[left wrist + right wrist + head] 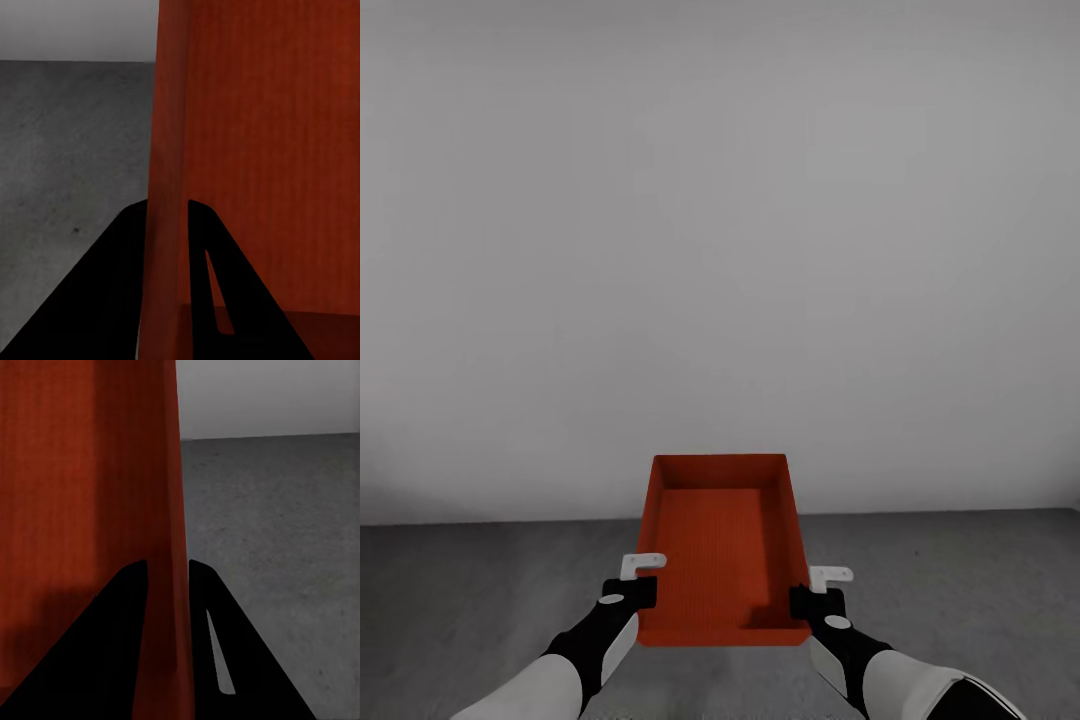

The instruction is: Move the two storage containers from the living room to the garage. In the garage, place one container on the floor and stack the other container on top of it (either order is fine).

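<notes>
Plastic of an orange-red colour makes the one storage container seen here, a rectangular open-top bin with low plain walls and a finely ribbed inner bottom. It is held in the air between both arms, above the floor and in front of a plain wall. The left gripper has its dark fingers closed over the left long wall of the container, one finger on the outside and one inside, near the corner closest to the robot. The right gripper pinches the right long wall in the same way, its fingers on both sides of the thin wall. The floor under the container is dark grey concrete, rough and speckled. The wall beyond the container is smooth and white-grey, and it meets the floor in a straight line.
</notes>
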### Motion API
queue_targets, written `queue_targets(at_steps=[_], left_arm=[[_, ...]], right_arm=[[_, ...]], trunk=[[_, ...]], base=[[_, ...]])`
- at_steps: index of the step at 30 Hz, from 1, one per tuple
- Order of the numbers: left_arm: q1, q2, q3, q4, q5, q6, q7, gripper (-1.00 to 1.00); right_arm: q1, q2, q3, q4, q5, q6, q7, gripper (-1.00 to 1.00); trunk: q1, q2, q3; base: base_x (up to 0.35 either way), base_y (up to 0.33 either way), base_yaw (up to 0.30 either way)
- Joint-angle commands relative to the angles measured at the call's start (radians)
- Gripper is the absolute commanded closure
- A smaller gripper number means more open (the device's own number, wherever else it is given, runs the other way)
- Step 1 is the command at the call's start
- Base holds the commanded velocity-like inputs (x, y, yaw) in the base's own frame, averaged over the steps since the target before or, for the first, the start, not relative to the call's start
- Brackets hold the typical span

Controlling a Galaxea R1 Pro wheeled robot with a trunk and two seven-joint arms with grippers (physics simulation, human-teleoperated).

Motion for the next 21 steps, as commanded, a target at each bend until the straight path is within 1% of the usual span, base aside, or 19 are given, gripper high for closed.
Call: queue_targets(at_steps=[1, 8, 21], left_arm=[[-0.001, 0.001, 0.055, -0.003, 0.069, 0.006, 0.005, 1.0], [-0.001, 0.0, 0.055, -0.002, 0.069, 0.006, 0.006, 1.0], [-0.001, 0.001, 0.054, -0.001, 0.069, 0.006, 0.005, 1.0]], right_arm=[[-0.001, -0.003, -0.02, -0.001, -0.01, -0.006, 0.005, 1.0], [-0.001, -0.003, -0.02, -0.001, -0.01, -0.006, 0.005, 1.0], [0.0, -0.003, -0.02, -0.001, -0.01, -0.006, 0.005, 1.0]], trunk=[[0.0, -0.001, -0.003], [0.0, -0.001, -0.014], [0.0, -0.001, -0.034]], base=[[0.0, 0.0, 0.0], [0.025, 0.0, 0.0], [0.209, 0.0, 0.0]])
